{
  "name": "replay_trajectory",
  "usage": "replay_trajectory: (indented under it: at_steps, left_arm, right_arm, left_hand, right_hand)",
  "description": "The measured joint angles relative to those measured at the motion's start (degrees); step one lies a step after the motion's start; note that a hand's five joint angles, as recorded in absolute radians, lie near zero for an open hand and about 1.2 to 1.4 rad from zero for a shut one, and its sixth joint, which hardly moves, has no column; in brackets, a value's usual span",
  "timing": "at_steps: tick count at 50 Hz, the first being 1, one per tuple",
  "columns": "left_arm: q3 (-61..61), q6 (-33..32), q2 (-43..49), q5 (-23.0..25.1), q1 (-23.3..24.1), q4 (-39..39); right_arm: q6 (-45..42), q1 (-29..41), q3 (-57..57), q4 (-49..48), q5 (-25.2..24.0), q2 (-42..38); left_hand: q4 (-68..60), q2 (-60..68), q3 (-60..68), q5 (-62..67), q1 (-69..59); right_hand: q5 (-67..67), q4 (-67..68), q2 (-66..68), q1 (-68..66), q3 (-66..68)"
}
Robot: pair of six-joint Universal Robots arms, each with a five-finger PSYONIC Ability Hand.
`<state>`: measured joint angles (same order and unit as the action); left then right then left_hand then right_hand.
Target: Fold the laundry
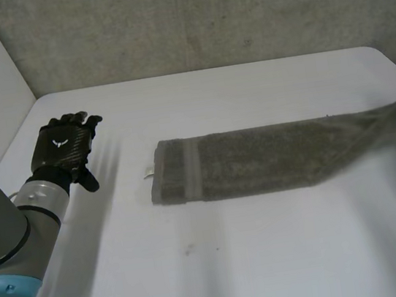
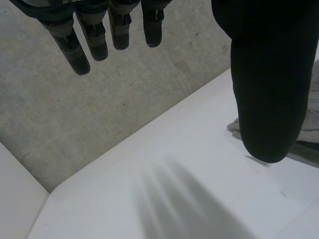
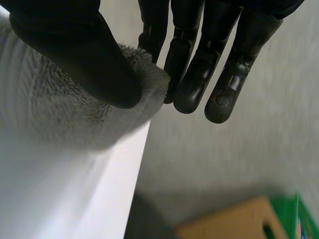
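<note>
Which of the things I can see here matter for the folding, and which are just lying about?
For the job:
towel, stretched out along the table
right hand, pinching the towel's lifted end
left hand, open, apart from the towel

Just lying about:
cardboard box and green item, down beyond the table's edge
wall

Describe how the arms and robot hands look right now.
The left robot hand is black, with a woven-looking back bearing a small white mark, on a silver-grey wrist. The left arm is grey with light-blue caps. The right robot hand is black too, with segmented fingers and a broad thumb.
</note>
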<state>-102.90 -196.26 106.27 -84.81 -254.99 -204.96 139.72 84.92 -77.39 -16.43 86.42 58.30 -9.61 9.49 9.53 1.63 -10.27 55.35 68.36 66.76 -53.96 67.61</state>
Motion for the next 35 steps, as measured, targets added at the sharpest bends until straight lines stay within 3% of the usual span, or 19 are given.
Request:
replay_trajectory:
  at_steps: [3, 8, 13, 14, 25, 32, 33, 34, 35]
  left_arm:
    - [0.0, 0.0, 0.0, 0.0, 0.0, 0.0]
    - [0.0, 0.0, -0.1, 0.0, 0.0, 0.0]
    - [0.0, 0.0, -0.1, 0.0, 0.0, 0.0]
    - [0.0, 0.0, -0.1, 0.0, 0.0, 0.0]
    - [-0.4, 0.0, -0.2, 0.0, 0.0, -0.1]
    - [-0.4, 0.0, -0.2, 0.0, 0.1, -0.2]
    - [-0.4, 0.0, -0.1, 0.0, 0.1, -0.2]
    - [-0.3, 0.0, -0.1, 0.0, 0.2, -0.2]
    - [-0.3, 0.0, -0.1, 0.0, 0.2, -0.2]
  right_arm:
    - [0.8, 3.6, 1.6, -0.2, -1.7, 1.1]
    - [1.6, 14.8, 5.8, -0.5, -9.0, 0.9]
    - [1.4, 24.0, 9.8, -0.6, -13.5, -2.2]
    - [1.3, 28.5, 12.0, -0.6, -14.6, -4.7]
    - [1.1, 43.8, 19.0, 0.1, -16.3, -17.7]
    - [1.2, 47.2, 19.2, 0.2, -17.4, -21.7]
    - [1.2, 47.6, 19.2, 0.2, -17.5, -21.9]
    - [1.4, 47.9, 19.0, 0.2, -17.4, -21.8]
    - [1.4, 47.9, 19.0, 0.2, -17.4, -21.8]
  left_hand:
    - [0.0, 0.0, 0.0, 0.0, 0.0]
    - [0.0, 0.0, 0.0, 0.0, 0.0]
    - [0.0, 0.0, 0.0, 0.0, 0.0]
    - [0.0, 0.0, 0.0, 0.0, 0.0]
    - [0.0, 0.0, 0.0, 0.0, 0.0]
    - [0.0, 0.0, 0.0, 0.0, 0.0]
    - [0.0, 0.0, 0.0, 0.0, 0.0]
    - [0.0, 0.0, 0.0, 0.0, 0.0]
    - [0.0, 0.0, 0.0, 0.0, 0.0]
  right_hand:
    - [0.0, 0.0, 0.0, 0.0, 0.0]
    - [0.0, 0.0, 0.0, 0.0, 0.0]
    - [0.0, 0.0, 0.8, 0.0, 0.3]
    - [0.0, 0.0, 0.8, 0.0, 0.3]
    - [0.0, 0.0, 0.8, -0.5, 0.3]
    - [0.0, 0.0, 0.8, -0.5, 0.3]
    - [-1.2, -1.3, -1.1, 1.4, -1.8]
    - [-12.4, -13.1, -13.5, 12.2, -14.0]
    - [-12.4, -13.1, -13.5, 12.2, -14.0]
